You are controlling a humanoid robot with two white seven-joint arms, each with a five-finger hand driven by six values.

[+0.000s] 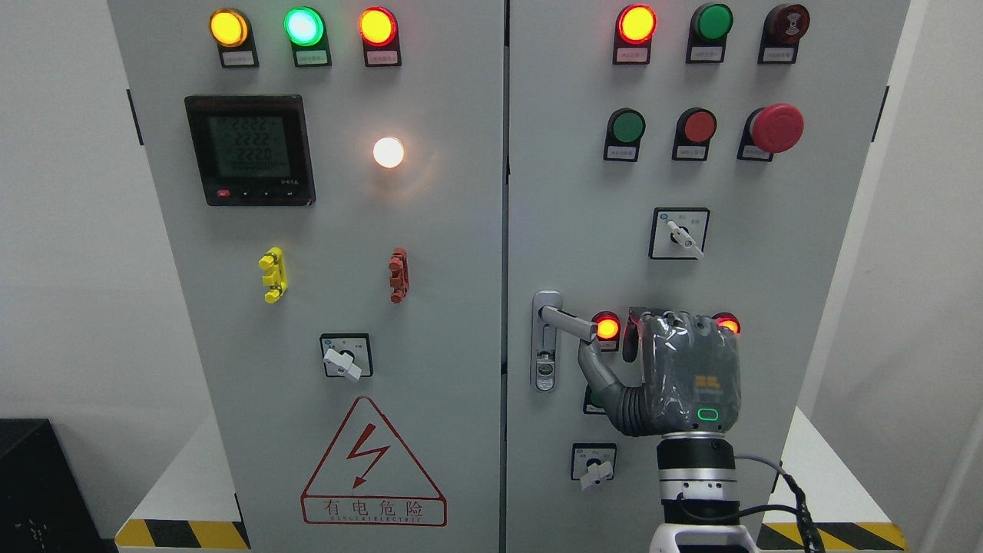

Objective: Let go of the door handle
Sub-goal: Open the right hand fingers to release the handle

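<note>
Right hand (676, 369), grey-sleeved, back to camera; thumb under silver lever door handle (567, 321) at its upper left. Grip state: cannot tell. Release step pending; next: withdraw clear of handle.

A robot's right hand (676, 372) is raised before the right door (768, 292) of a grey electrical cabinet (345, 230), its thumb (597, 367) just below the free end of the silver door handle (564, 321). Whether they touch cannot be told. Red, green and amber lamps glow above; a lightning warning sign (374, 468) marks the left door.
</note>
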